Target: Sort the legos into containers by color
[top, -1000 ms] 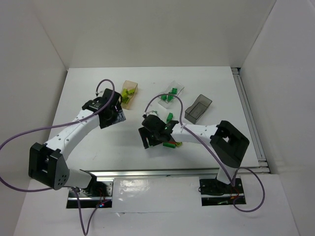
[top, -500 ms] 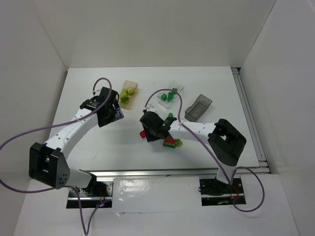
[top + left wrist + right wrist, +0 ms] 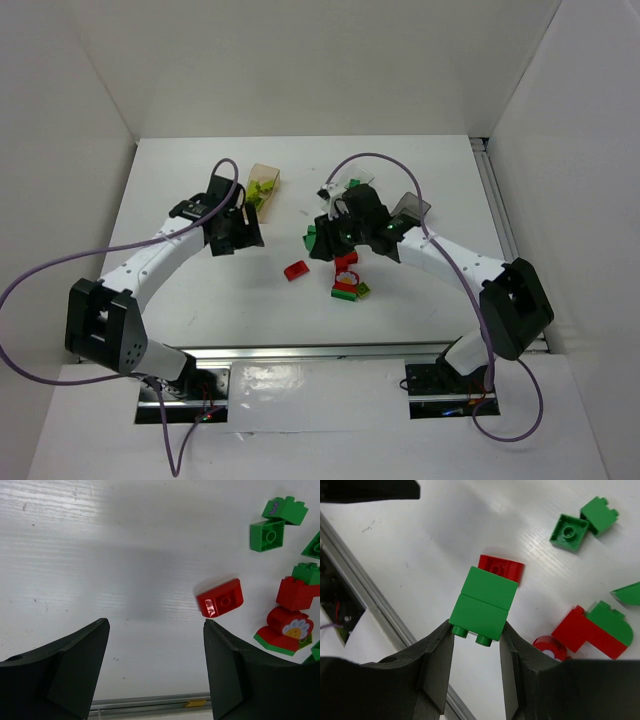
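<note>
My right gripper [image 3: 476, 632] is shut on a stack of two dark green legos [image 3: 485, 602], held above the table over a red lego [image 3: 502, 567]. From above, the right gripper [image 3: 322, 243] hangs between the containers and the loose pile. My left gripper [image 3: 156, 630] is open and empty, with the red lego [image 3: 220, 597] just beyond its right finger. The top view has the left gripper [image 3: 238, 236] in front of the amber container [image 3: 262, 185], which holds lime legos. The clear container [image 3: 352, 184] and smoky grey container [image 3: 412, 207] are partly hidden by the right arm.
Loose legos lie at mid-table: two green ones [image 3: 267, 535], plus a red and green pile [image 3: 348, 285] with a red flower piece [image 3: 290, 625]. Purple cables arch over both arms. A metal rail [image 3: 330, 352] runs along the near edge.
The right gripper shut on the green stack and carried it up and back toward the containers, uncovering the red lego. The left gripper shifted slightly right, still open.
</note>
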Available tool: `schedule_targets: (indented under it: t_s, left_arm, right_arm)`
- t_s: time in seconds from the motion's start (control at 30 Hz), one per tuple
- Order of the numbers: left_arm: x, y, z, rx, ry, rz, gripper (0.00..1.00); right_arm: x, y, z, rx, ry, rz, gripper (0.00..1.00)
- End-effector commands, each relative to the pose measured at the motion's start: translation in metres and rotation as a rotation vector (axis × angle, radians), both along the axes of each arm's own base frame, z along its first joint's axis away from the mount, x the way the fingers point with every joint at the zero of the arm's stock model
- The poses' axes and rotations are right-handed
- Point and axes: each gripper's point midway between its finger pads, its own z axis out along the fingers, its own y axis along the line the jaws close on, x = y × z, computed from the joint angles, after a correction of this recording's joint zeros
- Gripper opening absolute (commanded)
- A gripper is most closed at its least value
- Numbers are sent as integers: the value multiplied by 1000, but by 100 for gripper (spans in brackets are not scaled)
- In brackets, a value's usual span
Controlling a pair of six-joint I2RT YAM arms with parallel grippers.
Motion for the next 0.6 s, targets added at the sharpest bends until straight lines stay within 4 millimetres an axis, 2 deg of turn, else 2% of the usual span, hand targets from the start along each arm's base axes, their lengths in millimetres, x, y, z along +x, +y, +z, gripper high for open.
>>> schedule_targets:
  t_s: [0.0, 0.17, 0.23, 0.27, 0.3, 0.37, 0.4, 0.43, 0.5, 0.53, 0.57]
  left_arm:
    - [7, -10, 0, -23, -12, -74, 84]
    - [13, -18, -2, -46, -17, -127, 84]
    - [7, -43, 5, -158, -36, -260, 85]
    - [13, -53, 14, -218, -94, -313, 85]
    - [3, -72, 25, -318, -111, -415, 87]
    - [-7, -86, 46, -431, -173, -510, 88]
    - [-14, -100, 63, -520, -226, -607, 88]
    - [-20, -105, 72, -556, -260, -657, 88]
    - [-43, -117, 90, -673, -300, -781, 88]
    - [-46, -121, 99, -704, -346, -832, 88]
    - [-53, -123, 100, -737, -346, -868, 88]
  right_arm:
    - [-7, 11, 13, 44, -30, 135, 26]
    - [5, 11, 23, 53, -47, 128, 26]
    - [3, 11, 17, 43, -17, 165, 26]
    - [-1, 12, 20, 52, -11, 190, 26]
    - [4, 7, 24, 59, -16, 197, 24]
    - [-6, 2, 24, 90, 41, 246, 24]
    - [-5, -7, 33, 110, 31, 246, 24]
    - [-10, -11, 37, 124, 55, 256, 24]
    - [-19, -18, 55, 200, 62, 302, 24]
    - [-23, -20, 60, 221, 69, 317, 24]
    - [-34, -19, 64, 256, 95, 351, 24]
